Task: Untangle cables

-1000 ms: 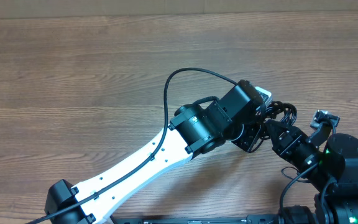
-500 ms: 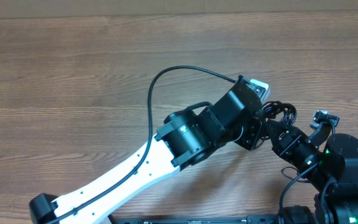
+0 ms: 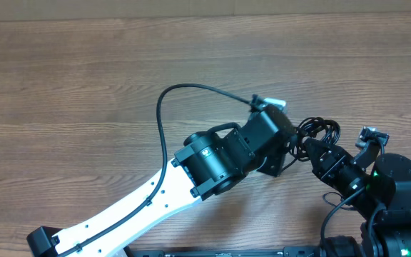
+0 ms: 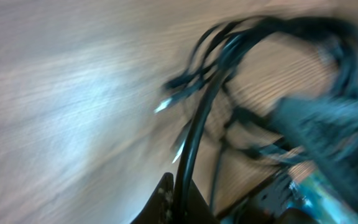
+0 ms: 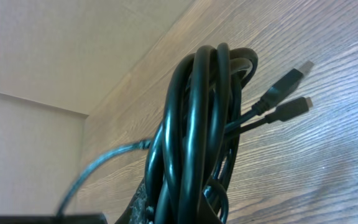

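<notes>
We see the cables [image 3: 318, 130] as a black looped bundle near the right side of the table [image 3: 84, 86], just between the tips of the two arms. In the right wrist view they rise as a tight coil from the right jaws, which are pressed together on them. Two plug ends [image 5: 294, 74] stick out sideways above the wood. The left wrist view is blurred, but one strand runs down into the left jaws, which are closed on it. The left arm [image 3: 212, 160] stretches diagonally across the table.
</notes>
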